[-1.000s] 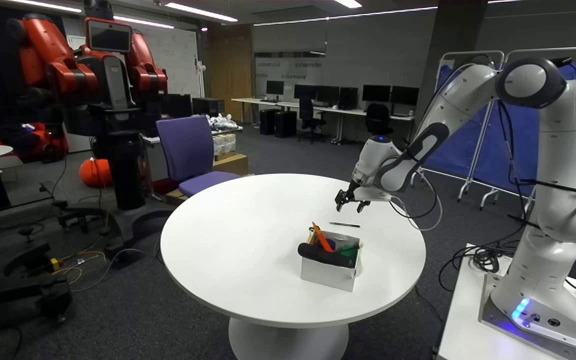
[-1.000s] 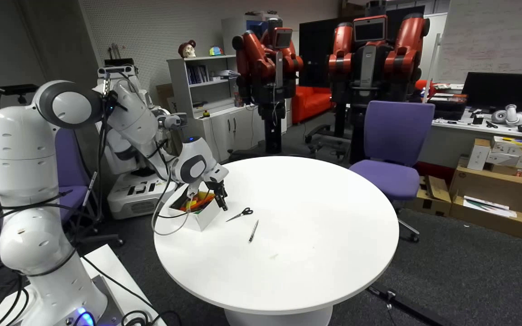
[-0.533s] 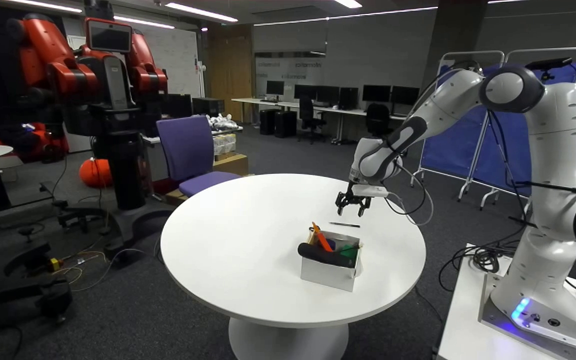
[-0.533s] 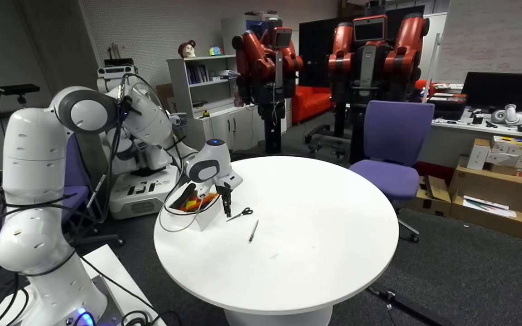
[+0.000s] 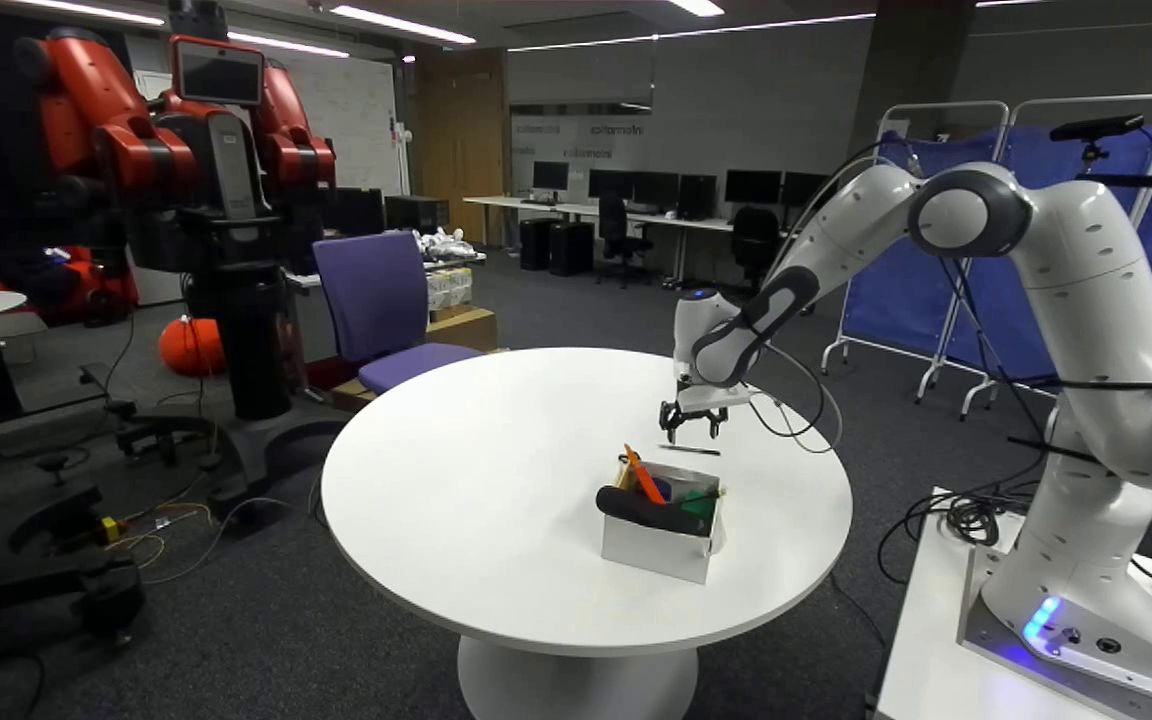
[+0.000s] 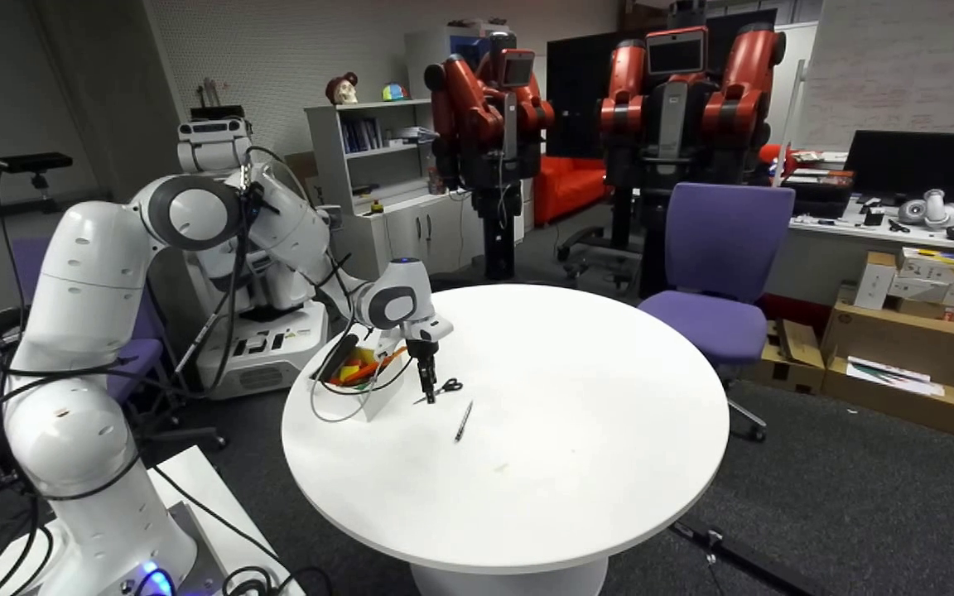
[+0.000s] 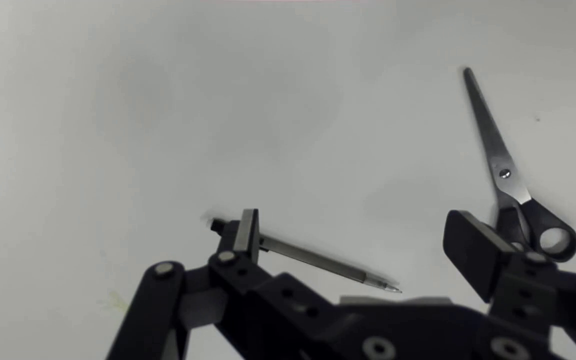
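Closest to us, at the bottom of the wrist view, the gripper (image 7: 355,230) is spread wide and holds nothing. The pen (image 7: 313,258) lies on the table (image 7: 288,100) beneath it, low in the middle of the frame, with its back end partly hidden by the gripper. The scissors (image 7: 505,173) lie at the right of the frame.

In both exterior views, we see that the gripper has just come lower and tipped to point straight down. The pen and scissors have not moved. We think this means a reach is going on, with nothing picked up yet.

Further from the gripper, a full white box (image 5: 654,548) stands low in an exterior view, just right of the middle. Far behind, we see a purple chair (image 5: 371,290) and, upper left, a red robot (image 5: 226,165).
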`<state>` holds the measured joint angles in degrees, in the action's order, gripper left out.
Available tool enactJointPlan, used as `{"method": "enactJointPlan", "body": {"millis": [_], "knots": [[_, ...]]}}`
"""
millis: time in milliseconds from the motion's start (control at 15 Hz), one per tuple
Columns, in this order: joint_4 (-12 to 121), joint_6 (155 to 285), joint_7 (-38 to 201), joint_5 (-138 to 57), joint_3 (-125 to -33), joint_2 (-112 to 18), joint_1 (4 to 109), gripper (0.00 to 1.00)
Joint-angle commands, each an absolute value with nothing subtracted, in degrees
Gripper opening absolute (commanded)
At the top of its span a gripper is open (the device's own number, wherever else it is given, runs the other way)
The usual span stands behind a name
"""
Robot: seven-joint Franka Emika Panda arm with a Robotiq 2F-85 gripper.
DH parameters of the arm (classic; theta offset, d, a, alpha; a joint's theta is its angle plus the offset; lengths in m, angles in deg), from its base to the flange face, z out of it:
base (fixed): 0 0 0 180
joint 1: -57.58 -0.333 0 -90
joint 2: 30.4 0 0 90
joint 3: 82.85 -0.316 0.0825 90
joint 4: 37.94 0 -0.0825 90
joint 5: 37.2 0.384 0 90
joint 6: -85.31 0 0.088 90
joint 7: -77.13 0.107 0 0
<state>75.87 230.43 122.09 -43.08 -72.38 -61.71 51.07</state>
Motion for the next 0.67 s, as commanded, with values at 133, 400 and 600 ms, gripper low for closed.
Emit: {"method": "enactJointPlan", "body": {"millis": [133, 400, 600], "knots": [[67.4, 228.3, 127.0, -47.2, -70.0, -69.7, 45.6, 1.0], [64.5, 228.2, 123.2, -46.5, -71.0, -71.2, 46.0, 1.0], [63.7, 228.5, 118.8, -45.3, -72.4, -71.4, 47.5, 1.0]]}}
